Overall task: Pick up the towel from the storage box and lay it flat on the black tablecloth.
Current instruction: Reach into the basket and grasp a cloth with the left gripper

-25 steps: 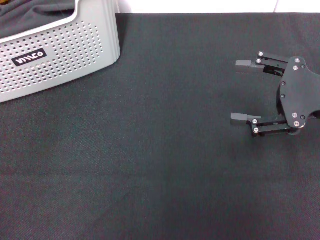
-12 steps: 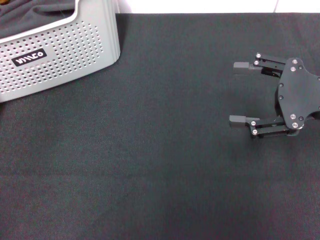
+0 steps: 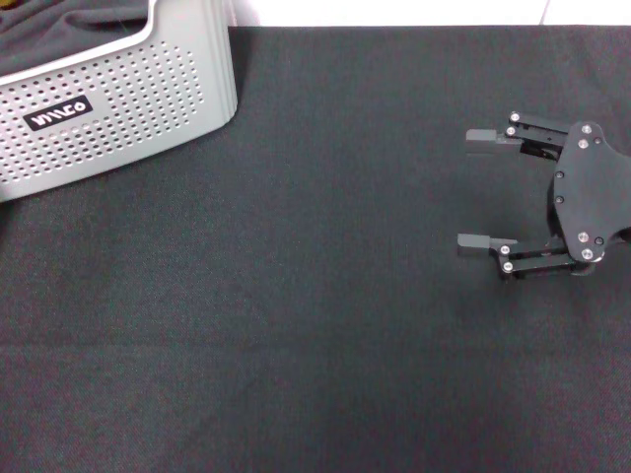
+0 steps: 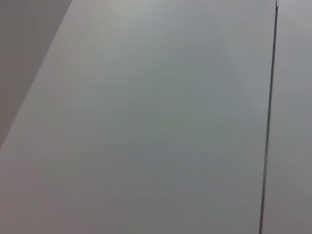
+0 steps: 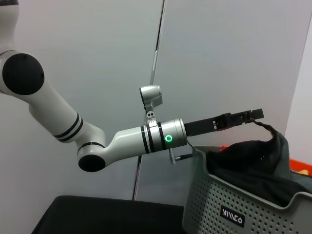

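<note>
The pale grey perforated storage box (image 3: pixel 128 108) stands at the far left corner of the black tablecloth (image 3: pixel 296 296). A dark grey-green cloth with a black hem, the towel (image 5: pixel 248 161), fills the storage box (image 5: pixel 253 209) and bulges over its rim; an orange strip shows at its far side. In the right wrist view my left gripper (image 5: pixel 257 115) reaches over the box, its fingers shut on a raised corner of the towel. The towel (image 3: pixel 59 30) also shows in the head view, where my left gripper is out of frame. My right gripper (image 3: pixel 463 187) hovers open over the cloth's right side, holding nothing.
A pale wall with a vertical seam (image 4: pixel 268 122) fills the left wrist view. The white left arm (image 5: pixel 122 141) stretches across behind the box. Bare black cloth lies between the box and the right gripper.
The right gripper has stayed in place over the cloth, still open. The box and the cloth in it look the same.
</note>
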{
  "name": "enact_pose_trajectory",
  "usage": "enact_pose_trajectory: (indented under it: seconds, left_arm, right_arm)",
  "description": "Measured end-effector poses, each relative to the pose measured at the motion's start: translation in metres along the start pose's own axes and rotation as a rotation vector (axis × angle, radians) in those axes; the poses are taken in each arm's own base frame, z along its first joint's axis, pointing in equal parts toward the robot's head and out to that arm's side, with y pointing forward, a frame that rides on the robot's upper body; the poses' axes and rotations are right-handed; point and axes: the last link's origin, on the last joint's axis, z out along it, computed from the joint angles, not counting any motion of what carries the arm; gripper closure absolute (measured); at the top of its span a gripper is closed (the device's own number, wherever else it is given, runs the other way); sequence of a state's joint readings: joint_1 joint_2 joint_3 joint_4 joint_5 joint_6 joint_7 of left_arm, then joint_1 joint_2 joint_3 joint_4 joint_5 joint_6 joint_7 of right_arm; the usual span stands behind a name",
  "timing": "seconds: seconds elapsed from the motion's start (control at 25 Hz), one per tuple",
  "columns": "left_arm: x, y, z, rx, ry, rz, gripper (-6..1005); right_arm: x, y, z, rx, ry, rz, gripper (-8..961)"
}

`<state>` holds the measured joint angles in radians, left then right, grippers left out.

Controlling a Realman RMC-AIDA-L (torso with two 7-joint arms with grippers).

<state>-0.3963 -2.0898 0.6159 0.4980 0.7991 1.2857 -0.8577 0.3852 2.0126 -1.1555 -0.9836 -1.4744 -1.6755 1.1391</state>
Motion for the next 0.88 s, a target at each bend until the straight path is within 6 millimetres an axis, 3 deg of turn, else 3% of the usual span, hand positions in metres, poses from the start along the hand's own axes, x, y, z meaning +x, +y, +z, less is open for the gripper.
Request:
enact_pose_trajectory:
  seconds: [0.88]
  left_arm:
    - [-0.006, 0.003, 0.016, 0.014, -0.015, -0.050, 302]
  right_arm:
    - [0.000, 0.001, -0.001, 0.006, -0.005, -0.001, 68]
